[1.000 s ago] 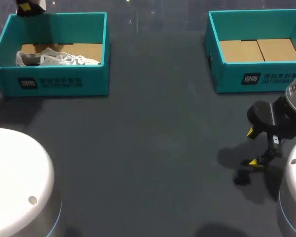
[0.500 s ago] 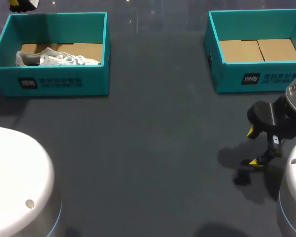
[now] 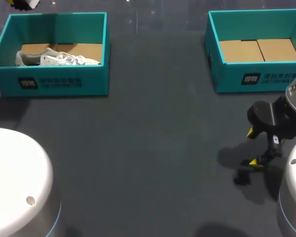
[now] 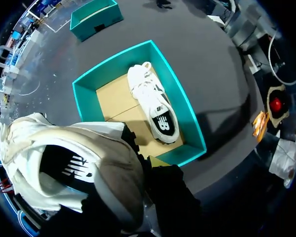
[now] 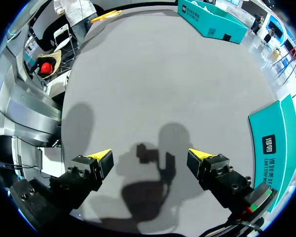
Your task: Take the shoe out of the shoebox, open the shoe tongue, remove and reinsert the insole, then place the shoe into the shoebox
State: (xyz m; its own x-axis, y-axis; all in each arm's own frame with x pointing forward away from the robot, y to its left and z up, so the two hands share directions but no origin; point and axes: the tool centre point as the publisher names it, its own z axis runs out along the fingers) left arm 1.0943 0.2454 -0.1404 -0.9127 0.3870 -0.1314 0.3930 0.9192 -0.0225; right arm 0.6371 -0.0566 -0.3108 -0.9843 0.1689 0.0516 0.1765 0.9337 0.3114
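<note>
A teal shoebox (image 3: 56, 81) stands at the table's back left with one white shoe (image 3: 59, 59) lying in it; from the left wrist view this shoe (image 4: 155, 109) lies along one wall of the box (image 4: 185, 116). A second white shoe (image 4: 64, 165) hangs high above that box, with my left gripper (image 3: 20, 4) shut on it; the shoe hides most of the fingers. My right gripper (image 3: 254, 147) stands open low over the table at the front right, with nothing between its fingers (image 5: 150, 160).
A second teal shoebox (image 3: 256, 76) stands at the back right with only cardboard on its floor. It lies just beyond my right gripper (image 5: 274, 143). The dark table runs bare between the two boxes.
My left gripper has drifted to the left, almost out of the head view, carrying its shoe. The right arm and the shoe in the box have not moved.
</note>
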